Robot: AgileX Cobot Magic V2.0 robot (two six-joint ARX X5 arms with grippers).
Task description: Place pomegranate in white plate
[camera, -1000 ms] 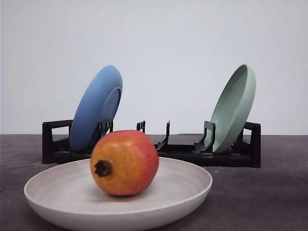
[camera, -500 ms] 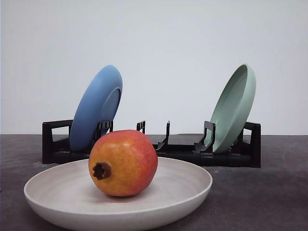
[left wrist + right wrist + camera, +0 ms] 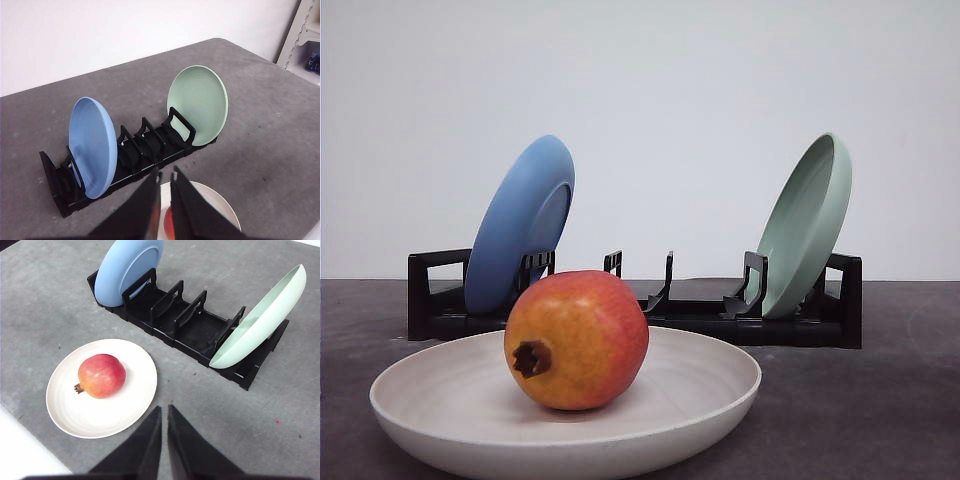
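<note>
Red-orange pomegranate (image 3: 577, 340) rests inside the white plate (image 3: 710, 385), in front of the rack (image 3: 700, 315). Both grippers, left (image 3: 165, 176) and right (image 3: 164, 411), are closed, empty, clear. Placement appears complete; only retreat remains.

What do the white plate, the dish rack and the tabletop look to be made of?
White plate: probably matte ceramic or a composite; dull off-white surface with faint concentric rings, no glare.
Dish rack: likely moulded black plastic; uniform colour, thick blocky dividers.
Tabletop: dark grey with a mottled, felt-like or stone-like texture; material unclear.
</note>
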